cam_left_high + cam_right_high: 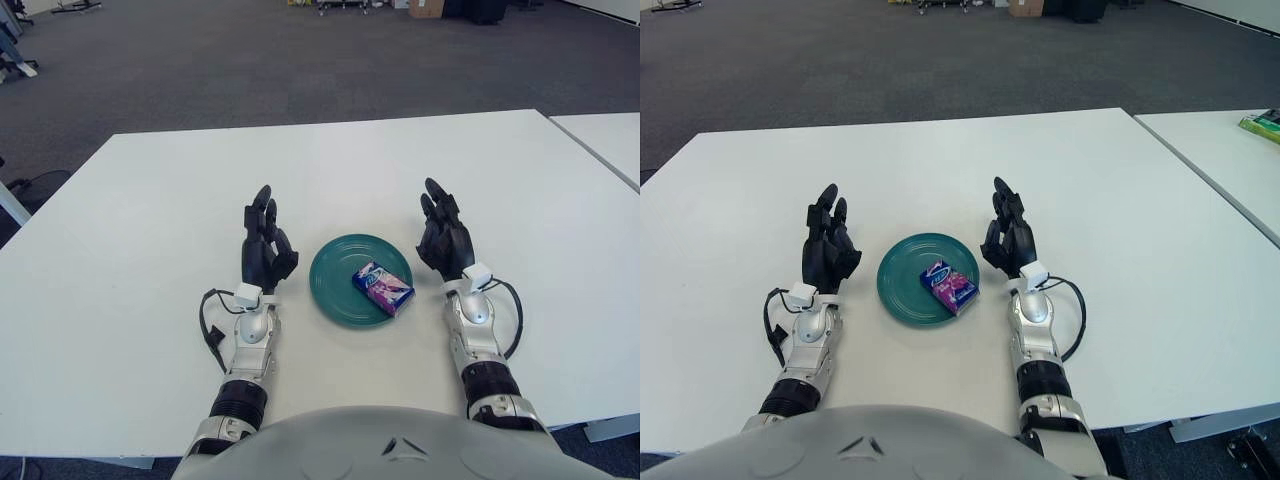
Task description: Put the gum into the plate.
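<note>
You have the gum [383,286] lying inside the plate [335,285] already, on the right half of the dish and toward its near edge, flat on its broad face and turned at a slant. Judged from how it lies, the task looks finished; nothing holds the packet and it sits wholly within the rim.

Your left hand [266,245] shows just left of the plate, fingers stretched out and pointing away from you, holding nothing. Your right hand [444,238] shows just right of the plate in the same way, fingers extended and empty. Neither touches the dish or the packet. The hands do not rest on the table [140,230] but hover above it.

The two hands flank the plate almost evenly, which reads like a neutral pose with both pulled clear of the dish, so the packet stays in open view between them. The right hand is the one nearer the gum, so if any nudge were wanted it would be the natural one to use, but the packet sits close to the rim on that side and a careless brush could push it out or shift the plate.

Far right, a second table [1230,150] carries a small green item [1262,124] at its edge, well apart from your work.
</note>
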{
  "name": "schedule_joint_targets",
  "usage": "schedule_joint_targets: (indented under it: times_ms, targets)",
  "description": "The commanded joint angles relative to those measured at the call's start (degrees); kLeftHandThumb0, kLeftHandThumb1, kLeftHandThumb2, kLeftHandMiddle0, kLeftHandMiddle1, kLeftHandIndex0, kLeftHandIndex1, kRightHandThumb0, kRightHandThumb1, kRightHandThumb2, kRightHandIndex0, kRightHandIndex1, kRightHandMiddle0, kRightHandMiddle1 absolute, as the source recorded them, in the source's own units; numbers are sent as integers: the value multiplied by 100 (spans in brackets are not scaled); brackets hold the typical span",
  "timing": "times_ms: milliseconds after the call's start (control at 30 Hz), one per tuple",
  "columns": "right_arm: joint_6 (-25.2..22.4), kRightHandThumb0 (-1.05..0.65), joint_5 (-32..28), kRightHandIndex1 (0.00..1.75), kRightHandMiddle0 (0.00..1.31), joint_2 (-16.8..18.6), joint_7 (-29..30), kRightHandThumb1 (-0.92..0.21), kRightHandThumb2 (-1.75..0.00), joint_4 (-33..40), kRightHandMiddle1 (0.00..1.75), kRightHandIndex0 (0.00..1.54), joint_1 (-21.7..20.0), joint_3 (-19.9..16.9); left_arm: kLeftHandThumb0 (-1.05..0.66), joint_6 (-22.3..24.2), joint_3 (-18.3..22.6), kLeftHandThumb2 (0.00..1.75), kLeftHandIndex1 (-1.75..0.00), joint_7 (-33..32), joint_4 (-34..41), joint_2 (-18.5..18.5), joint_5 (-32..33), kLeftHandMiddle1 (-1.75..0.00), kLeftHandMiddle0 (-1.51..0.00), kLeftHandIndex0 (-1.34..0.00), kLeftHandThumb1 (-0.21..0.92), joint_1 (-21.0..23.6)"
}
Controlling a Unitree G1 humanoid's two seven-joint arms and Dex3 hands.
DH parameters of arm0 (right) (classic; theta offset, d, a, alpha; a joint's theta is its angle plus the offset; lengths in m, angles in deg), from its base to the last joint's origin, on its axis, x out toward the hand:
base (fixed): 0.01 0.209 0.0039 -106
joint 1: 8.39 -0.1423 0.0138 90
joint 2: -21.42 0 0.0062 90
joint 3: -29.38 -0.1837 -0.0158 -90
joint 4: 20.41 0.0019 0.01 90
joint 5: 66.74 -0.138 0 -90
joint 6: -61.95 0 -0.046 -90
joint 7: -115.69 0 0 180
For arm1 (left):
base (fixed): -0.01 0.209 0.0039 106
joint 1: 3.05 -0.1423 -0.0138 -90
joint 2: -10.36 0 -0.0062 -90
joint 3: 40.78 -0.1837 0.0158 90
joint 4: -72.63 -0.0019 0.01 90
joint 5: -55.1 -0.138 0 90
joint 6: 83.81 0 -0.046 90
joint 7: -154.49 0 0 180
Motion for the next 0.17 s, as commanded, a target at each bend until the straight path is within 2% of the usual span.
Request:
schedule_joint_targets:
  times_ms: [0,133]
  targets:
    - [-1124,-66,-400,0,0,381,140,-92,-85,725,35,12,1397,120,-95,-14,-72,81,-42,235,-790,94,31,0,-17,0,92,-918]
    - [-1594,-64,-384,0,0,433,224,-92,-85,1321,37,12,1535,222,-92,41,-58,76,-46,364,-664,124,173,0,-17,0,92,-971]
